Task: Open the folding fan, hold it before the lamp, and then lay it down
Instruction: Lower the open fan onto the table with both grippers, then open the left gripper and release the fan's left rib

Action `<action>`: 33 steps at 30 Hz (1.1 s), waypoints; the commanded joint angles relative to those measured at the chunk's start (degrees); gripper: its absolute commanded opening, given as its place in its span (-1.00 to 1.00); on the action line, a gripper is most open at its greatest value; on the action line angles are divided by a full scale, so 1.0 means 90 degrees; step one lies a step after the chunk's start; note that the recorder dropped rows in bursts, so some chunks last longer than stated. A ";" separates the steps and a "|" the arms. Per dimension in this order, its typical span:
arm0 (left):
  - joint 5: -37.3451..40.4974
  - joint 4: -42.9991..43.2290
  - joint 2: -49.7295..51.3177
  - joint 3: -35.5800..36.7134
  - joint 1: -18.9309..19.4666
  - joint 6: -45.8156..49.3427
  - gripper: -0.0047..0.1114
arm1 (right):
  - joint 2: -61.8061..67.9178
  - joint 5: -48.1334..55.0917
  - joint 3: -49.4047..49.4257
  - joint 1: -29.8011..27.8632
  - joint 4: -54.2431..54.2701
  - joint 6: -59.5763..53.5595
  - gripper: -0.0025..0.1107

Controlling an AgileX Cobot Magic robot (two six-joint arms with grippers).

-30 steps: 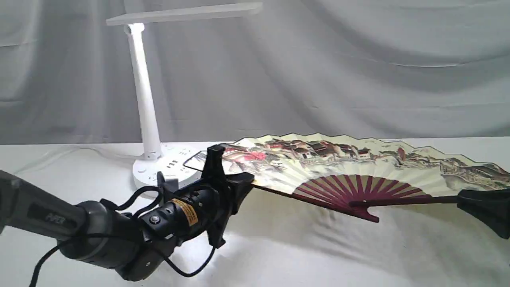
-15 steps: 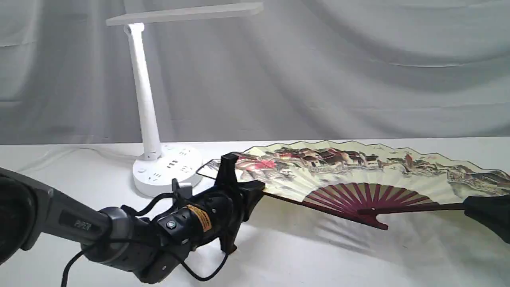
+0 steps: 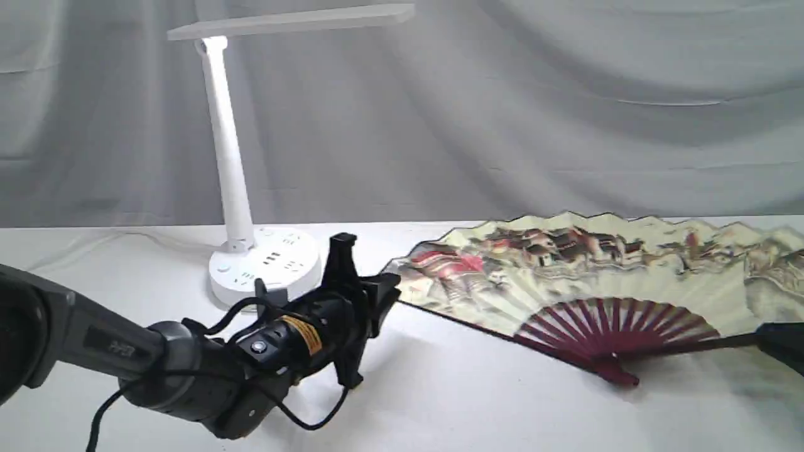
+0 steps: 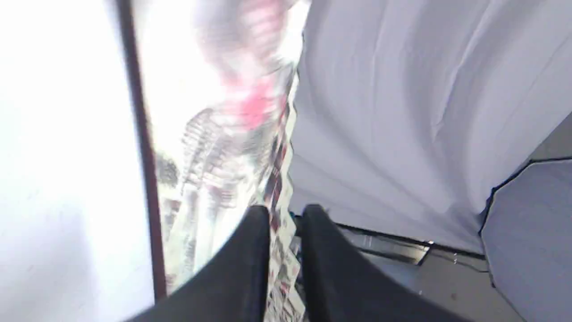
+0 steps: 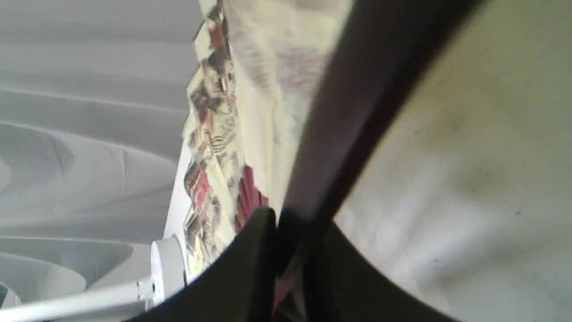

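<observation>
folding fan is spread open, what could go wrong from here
The right end effector pinches only one guard stick of the folding fan, so the wide leaf may twist or slip.
The left end effector sits right at the fan's left tip; moving it could snag the paper.
The lamp stands just behind that arm, and a swing might knock it.

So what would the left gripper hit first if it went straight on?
Probably the folding fan: its near end lies just beyond the left gripper, though depth is unclear.

Studio set, draped grey backdrop (image 3: 565, 94)
</observation>
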 commanded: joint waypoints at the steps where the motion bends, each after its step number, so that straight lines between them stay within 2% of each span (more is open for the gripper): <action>1: -0.0127 -0.0026 -0.0076 -0.0041 0.0004 -0.0030 -0.49 | 0.0002 -0.0478 -0.0014 -0.0051 -0.0042 -0.0264 -0.70; 5: -0.0127 -0.0026 -0.0076 -0.0041 0.0004 -0.0044 -0.44 | 0.0002 -0.0480 -0.0014 -0.0051 -0.0042 -0.0264 -0.44; 10: -0.0127 0.0022 -0.0076 -0.0041 0.0004 -0.0044 -0.44 | 0.0002 -0.0491 -0.0014 -0.0051 -0.0042 -0.0264 -0.31; 17: -0.0263 0.0185 -0.0076 -0.0041 0.0004 -0.0044 -0.44 | 0.0002 -0.0330 -0.0014 -0.0051 -0.0042 -0.0264 0.04; 25: -0.0590 0.0334 -0.0076 -0.0041 0.0004 -0.0044 -0.42 | -0.0144 -0.0197 -0.0014 -0.0051 -0.0131 -0.0136 0.09; 30: -0.0716 0.0515 -0.0076 -0.0041 0.0004 -0.0058 -0.03 | -0.0464 -0.0134 -0.0014 -0.0051 -0.0308 0.0083 0.09; 33: -0.0874 0.0722 -0.0076 -0.0041 0.0004 -0.0058 0.02 | -0.0704 -0.0149 -0.0014 -0.0051 -0.0649 0.0383 0.08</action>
